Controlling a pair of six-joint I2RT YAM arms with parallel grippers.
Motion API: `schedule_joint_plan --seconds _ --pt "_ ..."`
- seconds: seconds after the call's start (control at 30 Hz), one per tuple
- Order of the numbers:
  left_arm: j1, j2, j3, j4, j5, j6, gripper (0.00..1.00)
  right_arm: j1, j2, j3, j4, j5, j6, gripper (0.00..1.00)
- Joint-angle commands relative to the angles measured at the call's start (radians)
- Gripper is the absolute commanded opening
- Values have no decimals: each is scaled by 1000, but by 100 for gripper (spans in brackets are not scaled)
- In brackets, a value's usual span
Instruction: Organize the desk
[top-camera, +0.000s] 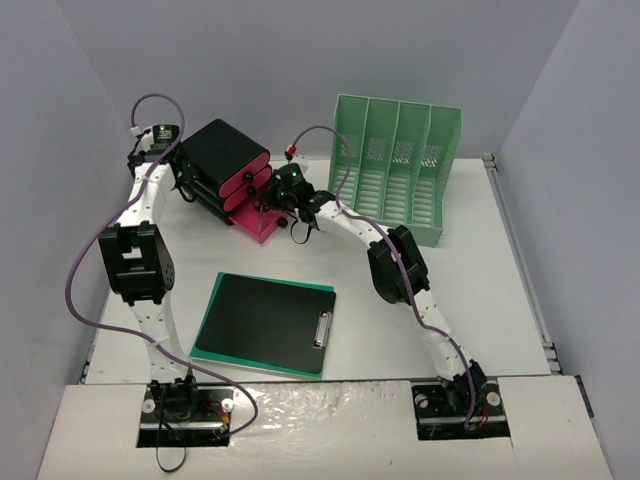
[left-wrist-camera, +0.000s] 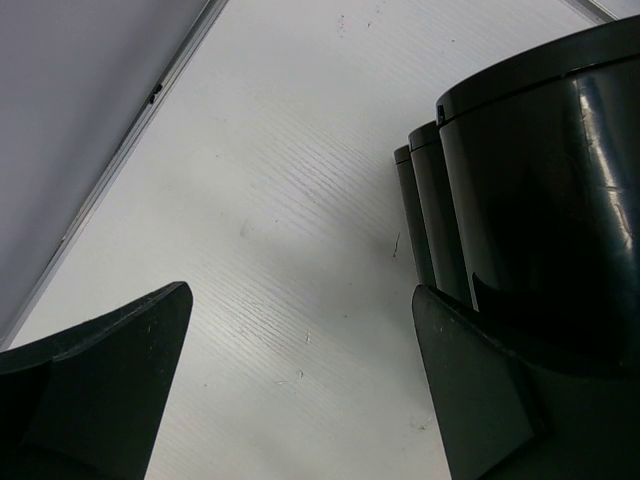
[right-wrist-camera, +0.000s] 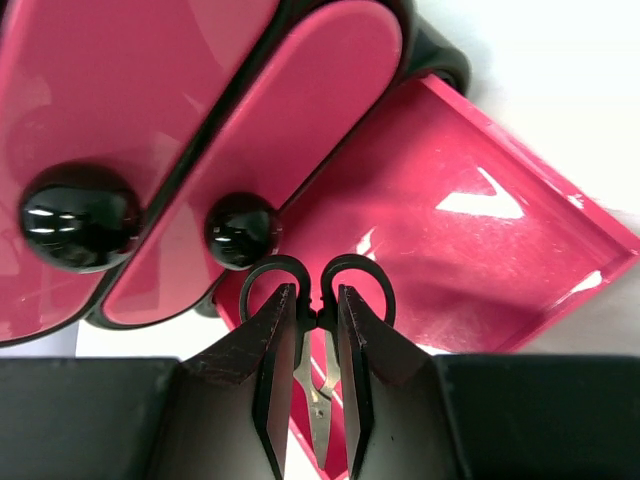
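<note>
The right hand (right-wrist-camera: 315, 300) pinches a pair of scissors (right-wrist-camera: 318, 405) just above the open pink drawer (right-wrist-camera: 470, 250), seemingly to drop them in. The left hand (left-wrist-camera: 300, 295), spread wide, sits beside the drawer box (left-wrist-camera: 540, 200), probably steadying it on the white surface (left-wrist-camera: 300, 150).

The drawer fronts (right-wrist-camera: 130, 110) are glossy pink plastic, knobs (right-wrist-camera: 80, 217) shiny black, scissors (right-wrist-camera: 316, 400) blades metal, desk (left-wrist-camera: 300, 200) matt.

Right gripper (right-wrist-camera: 312, 300) clamped on small black-handled scissors (right-wrist-camera: 358, 275), blades pointing toward camera, over open pink tray (right-wrist-camera: 480, 260). Upper left: two pink drawer fronts (right-wrist-camera: 300, 120), each bearing round black knob (right-wrist-camera: 243, 230). Upper right: white desk (right-wrist-camera: 560, 80).
</note>
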Motion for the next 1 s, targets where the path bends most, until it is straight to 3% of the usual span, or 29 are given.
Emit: schedule_joint_plan --seconds 0.0,0.33,0.7,0.97 --pt "-5 -47 50 12 -19 14 90 7 -46 -25 84 54 27 0" --pt "-5 -42 48 12 -17 13 90 8 -50 -66 84 97 48 1" --pt "-6 -42 51 13 -15 13 90 13 -66 -68 86 77 10 60" --pt "-5 -46 42 16 -20 14 90 12 -108 -63 90 26 -43 65"
